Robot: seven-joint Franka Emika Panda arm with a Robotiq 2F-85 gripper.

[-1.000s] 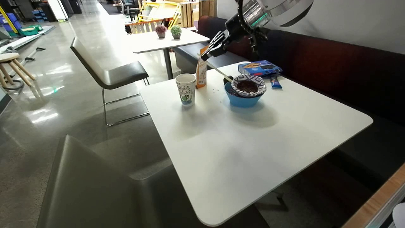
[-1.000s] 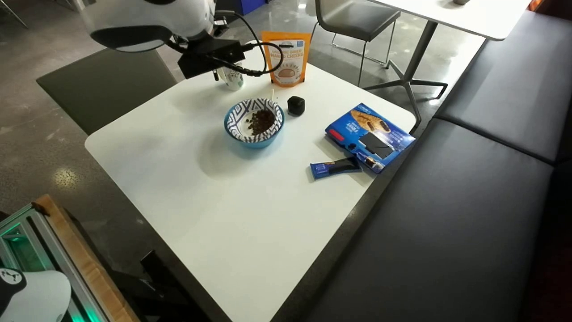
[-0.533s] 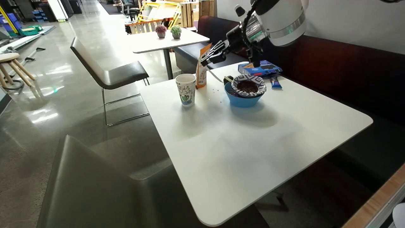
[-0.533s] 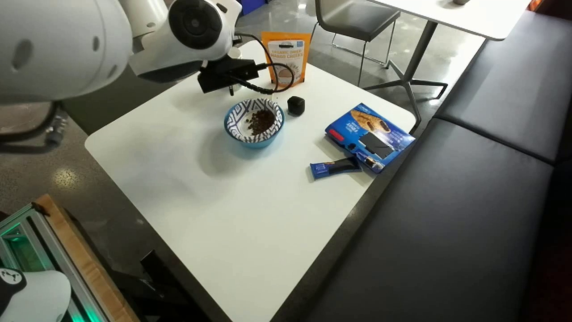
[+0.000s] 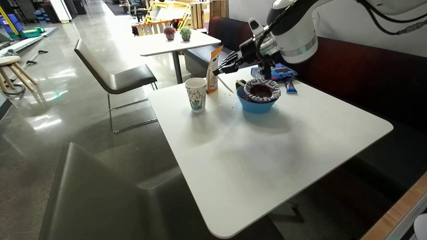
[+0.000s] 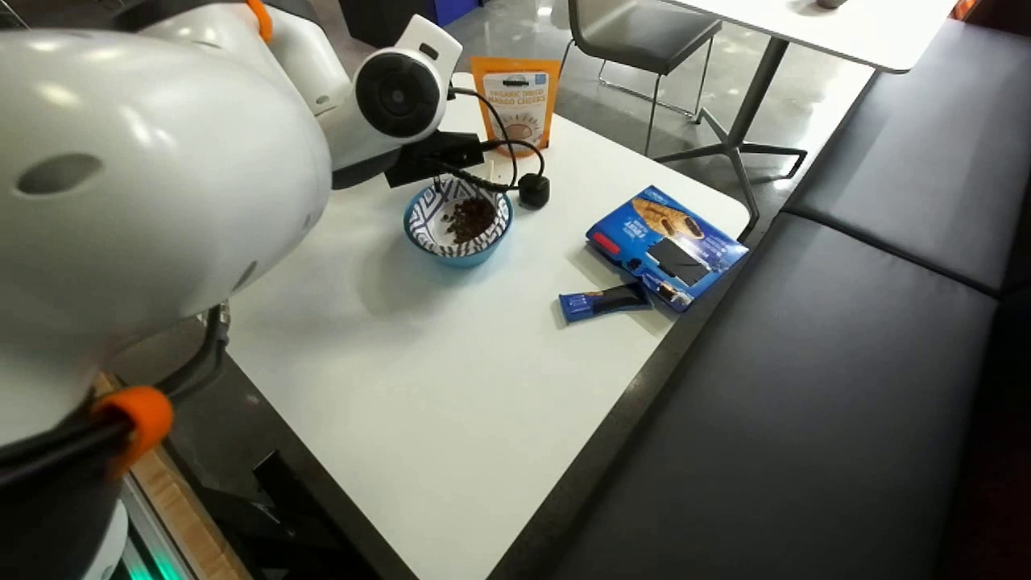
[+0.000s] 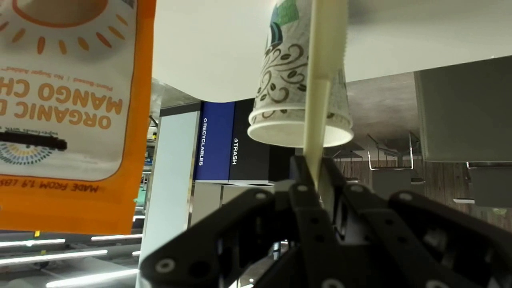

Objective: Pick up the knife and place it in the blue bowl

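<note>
The knife [image 5: 226, 85] is a thin pale sliver held slanting down over the table; it fills the top middle of the wrist view [image 7: 326, 48], and a bit shows in an exterior view [image 6: 490, 170]. My gripper [image 5: 215, 70] is shut on one end of it, as the wrist view shows [image 7: 314, 166]. The blue bowl [image 5: 256, 107] stands on the table, also seen in an exterior view [image 6: 459, 260]. A patterned bowl with dark brown bits sits in it, tilted. The knife is beside the blue bowl, apart from it, on the cup side.
A paper cup [image 5: 196, 95] and an orange pouch [image 5: 212, 73] stand close to the gripper; both show in the wrist view. A small black object [image 6: 534, 191] lies by the bowl. A blue box [image 6: 668, 246] and blue packet [image 6: 604, 303] lie near the bench edge.
My gripper has come down with the knife still in it. The knife now slants more steeply, and its free end has moved away from the bowl's rim in the picture.
</note>
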